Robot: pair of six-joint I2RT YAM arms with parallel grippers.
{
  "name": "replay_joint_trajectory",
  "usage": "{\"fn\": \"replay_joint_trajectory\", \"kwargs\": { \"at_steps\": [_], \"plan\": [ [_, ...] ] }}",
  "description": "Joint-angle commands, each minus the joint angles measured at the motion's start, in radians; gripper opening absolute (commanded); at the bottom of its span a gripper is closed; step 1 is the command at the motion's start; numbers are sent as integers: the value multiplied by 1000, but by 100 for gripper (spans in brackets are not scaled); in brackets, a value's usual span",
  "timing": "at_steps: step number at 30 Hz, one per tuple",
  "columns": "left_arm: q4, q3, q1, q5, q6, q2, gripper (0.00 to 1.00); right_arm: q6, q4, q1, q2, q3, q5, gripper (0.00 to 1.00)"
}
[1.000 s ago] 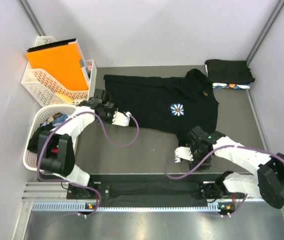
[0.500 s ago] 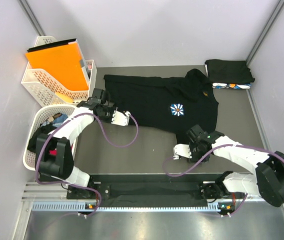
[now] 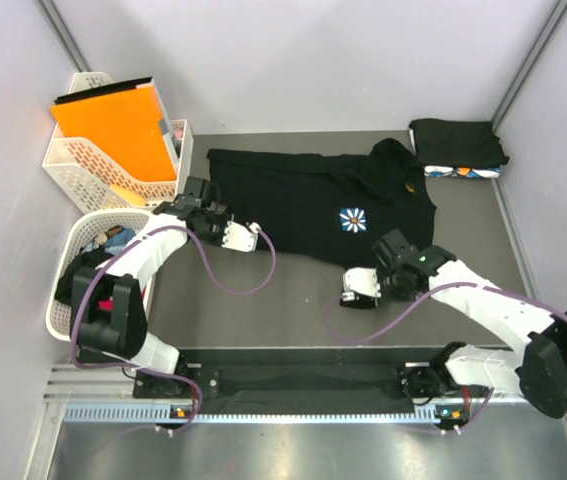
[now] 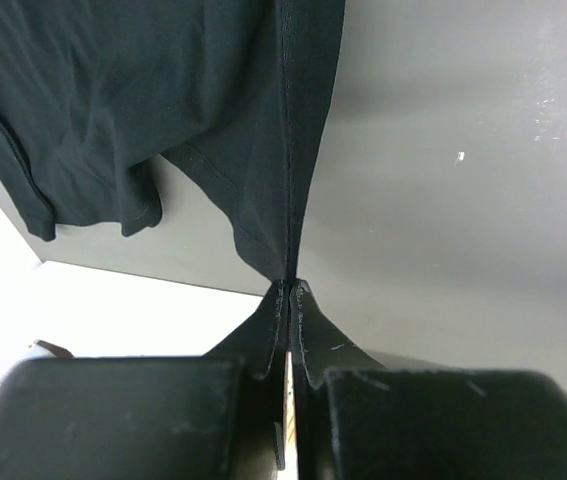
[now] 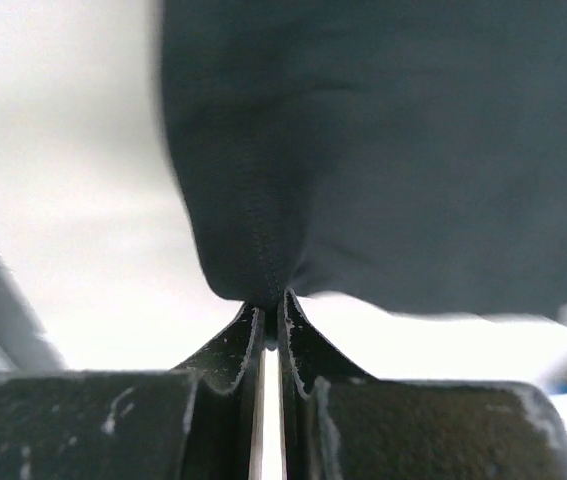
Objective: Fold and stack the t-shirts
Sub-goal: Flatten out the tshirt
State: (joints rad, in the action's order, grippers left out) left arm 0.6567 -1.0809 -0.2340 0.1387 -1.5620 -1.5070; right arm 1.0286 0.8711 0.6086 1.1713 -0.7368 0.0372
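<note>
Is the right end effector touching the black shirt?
Touching. The right wrist view shows the right end effector pinched shut on a fold of the black shirt, with cloth bunched between its fingertips.

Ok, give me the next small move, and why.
Probably raise both together a little, lifting the pinched cloth clear for a fold: the left gripper and right gripper are each shut on an edge of the black t-shirt, which lies spread on the table.
</note>
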Motion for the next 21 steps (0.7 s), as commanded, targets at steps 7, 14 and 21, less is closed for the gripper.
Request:
{"fn": "replay_joint_trajectory", "kwargs": {
  "at_steps": [7,14,21],
  "plan": [
    [-87,-125,7,19,13,143,0,146,-131,-81,-47,-370,295,0],
    [-402,-166,18,-62,-30,188,0,303,-458,-308,30,-605,362,0],
    [-622,-209,48,-129,-33,172,0,399,-688,-435,96,-745,363,0]
  ]
}}
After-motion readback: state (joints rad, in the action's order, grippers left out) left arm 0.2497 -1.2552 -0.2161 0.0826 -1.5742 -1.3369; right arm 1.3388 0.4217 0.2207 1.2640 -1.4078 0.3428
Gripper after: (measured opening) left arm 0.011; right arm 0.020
